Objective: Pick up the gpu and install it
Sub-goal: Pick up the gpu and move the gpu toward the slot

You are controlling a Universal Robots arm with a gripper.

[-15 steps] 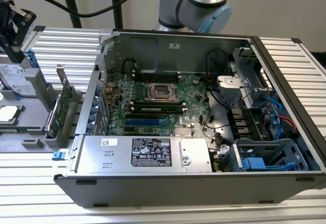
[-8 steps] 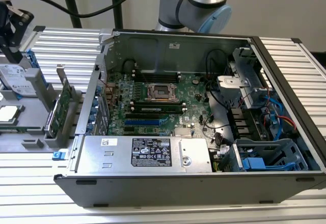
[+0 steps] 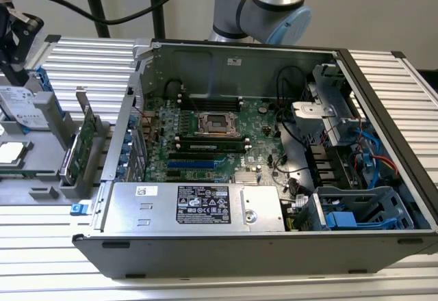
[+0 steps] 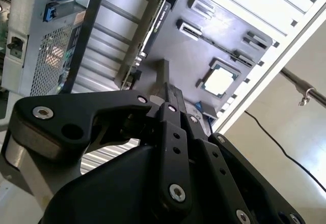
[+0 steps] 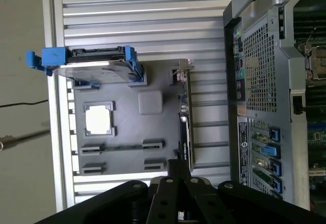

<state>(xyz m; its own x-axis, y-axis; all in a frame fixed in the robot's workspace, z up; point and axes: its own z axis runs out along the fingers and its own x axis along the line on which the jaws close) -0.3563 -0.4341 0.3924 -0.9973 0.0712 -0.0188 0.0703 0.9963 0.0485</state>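
Exterior view: the gpu [image 3: 85, 144] stands on edge in a grey tray [image 3: 41, 181] on the desk [image 3: 89, 61], at nine o'clock from the open computer case [image 3: 383, 109]. Seen in the first wrist view, the hand [image 5: 178, 167] has its fingers pressed together on nothing, lined up with one end of the card and clear of it.

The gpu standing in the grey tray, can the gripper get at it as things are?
Probably yes: the gpu stands on edge in the grey tray, nothing covers it, and the gripper hangs over that tray.
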